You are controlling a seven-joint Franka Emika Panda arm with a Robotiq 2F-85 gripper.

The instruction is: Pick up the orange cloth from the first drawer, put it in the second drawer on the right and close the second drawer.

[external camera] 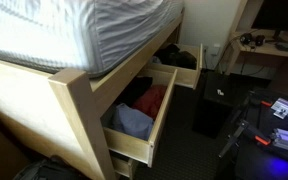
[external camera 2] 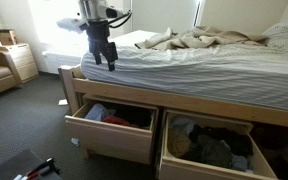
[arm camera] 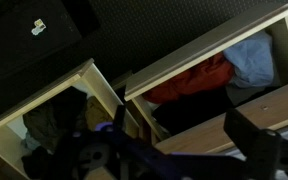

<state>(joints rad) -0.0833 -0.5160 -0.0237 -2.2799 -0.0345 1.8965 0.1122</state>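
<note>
Gripper, fingers spread and empty, hangs above the bed's corner; orange cloth lies toward the front edge of an open drawer, beside blue fabric.

The arm sits in the upper left of an exterior view. The gripper hangs below it and points straight down. Jaws are apart and hold nothing. In the wrist view, the gripper spans the lower edge, dark and blurred, with its fingers spread.
</note>
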